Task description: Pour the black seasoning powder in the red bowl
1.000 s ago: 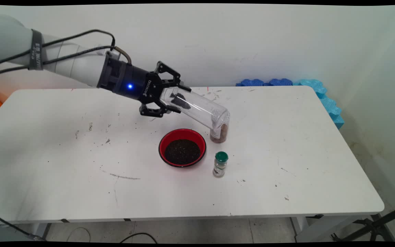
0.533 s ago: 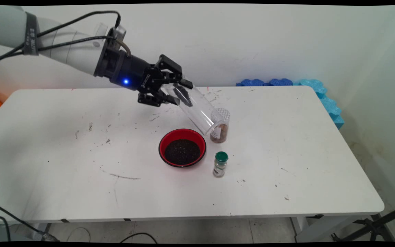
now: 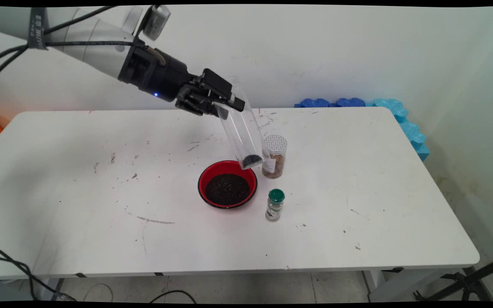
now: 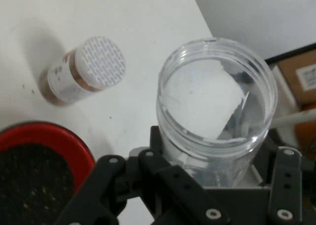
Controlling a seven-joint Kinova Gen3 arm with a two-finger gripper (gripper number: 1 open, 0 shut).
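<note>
While you look across the table, gripper: it is clamped on the upper end of a clear jar, one finger on each side, and holds it up off the table.
Clear jar: it hangs tilted, mouth up at the gripper and closed base lowest, above the far right rim of the red bowl.
Jar contents: only a small dark clump sits in the base; the rest of the jar looks clear to you.
Red bowl: it holds a full bed of dark grains.
Neighbours: a spice jar with a white perforated lid stands just right of the clear jar's base; a green-capped shaker stands nearer you, right of the bowl.
Main view only: it gives you the jar's tilt, the clump in the base and the green-capped shaker.
Hand view only: it looks down into the jar's open threaded mouth, and shows you the perforated lid from above, apart from the jar, with the bowl's rim at lower left. You cannot make out the clump there.
</note>
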